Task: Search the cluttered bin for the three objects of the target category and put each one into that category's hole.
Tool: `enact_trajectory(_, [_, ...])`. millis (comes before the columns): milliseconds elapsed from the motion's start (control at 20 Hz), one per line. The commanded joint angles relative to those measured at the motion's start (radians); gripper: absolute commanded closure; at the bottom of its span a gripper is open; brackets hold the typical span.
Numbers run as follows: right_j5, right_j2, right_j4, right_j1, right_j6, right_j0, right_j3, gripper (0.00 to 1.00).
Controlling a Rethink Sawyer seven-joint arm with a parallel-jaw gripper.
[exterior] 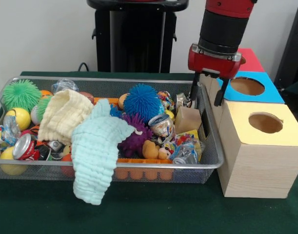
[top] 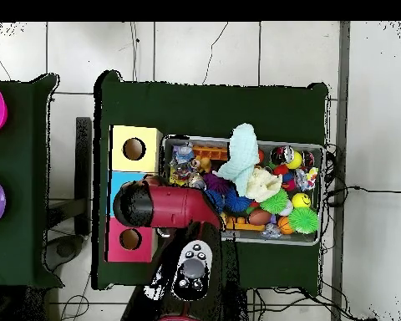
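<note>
Facing you nearest, the hole (exterior: 266,122) tops the yellow box (exterior: 258,151) just beside the bin (exterior: 114,168); farther back, your pincer (exterior: 206,97) hangs empty, fingers apart, straddling the bin's end rim.

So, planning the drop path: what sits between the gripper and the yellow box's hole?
In the front view, the gripper straddles the bin rim; only bare yellow box top lies before the hole.
</note>
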Motion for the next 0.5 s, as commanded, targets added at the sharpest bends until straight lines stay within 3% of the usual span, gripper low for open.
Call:
enact_trajectory(50, [-0.039,-0.143,0.057,0.155,0.314,0.024,-0.044,0.00])
enact_trajectory(500, [-0.109,-0.119,0.044,0.195,0.253,-0.046,-0.079,0.00])
